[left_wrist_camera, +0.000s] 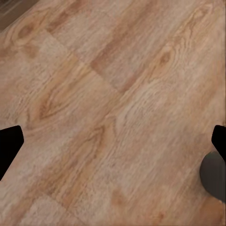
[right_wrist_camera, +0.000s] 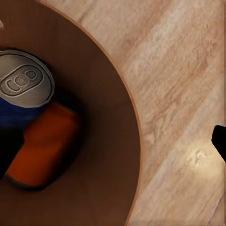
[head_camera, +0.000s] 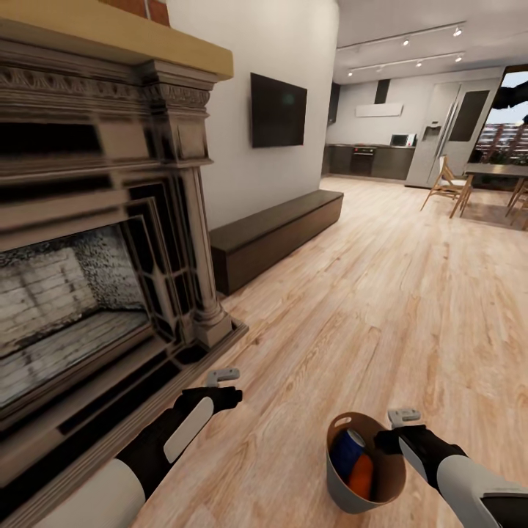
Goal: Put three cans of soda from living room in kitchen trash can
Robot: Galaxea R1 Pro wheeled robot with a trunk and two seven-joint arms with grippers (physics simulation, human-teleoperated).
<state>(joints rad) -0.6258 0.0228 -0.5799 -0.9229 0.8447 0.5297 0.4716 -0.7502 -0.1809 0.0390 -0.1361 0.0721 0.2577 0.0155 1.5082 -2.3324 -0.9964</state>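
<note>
The tash can (head_camera: 339,490), a small round brown bin, stands on the light wood floor by my right arm. A dark blue can of soda (head_camera: 346,451) and an orange one (head_camera: 361,475) lie inside it. My right gripper (head_camera: 381,442) hovers at its rim. Seen from the right wrist, that gripper (right_wrist_camera: 113,146) is open, its fingers far apart across the tash can wall (right_wrist_camera: 106,117), above the blue can (right_wrist_camera: 21,84) and the orange can (right_wrist_camera: 44,146). My left gripper (head_camera: 231,398) is open and holds nothing over bare floor (left_wrist_camera: 113,141).
An ornate dark fireplace (head_camera: 88,257) stands close on the left. Beyond it, a long low bench (head_camera: 279,235) runs along the wall under a black TV (head_camera: 279,110). Far ahead are the kitchen cabinets (head_camera: 367,160), a steel fridge (head_camera: 440,132) and wooden chairs (head_camera: 447,187).
</note>
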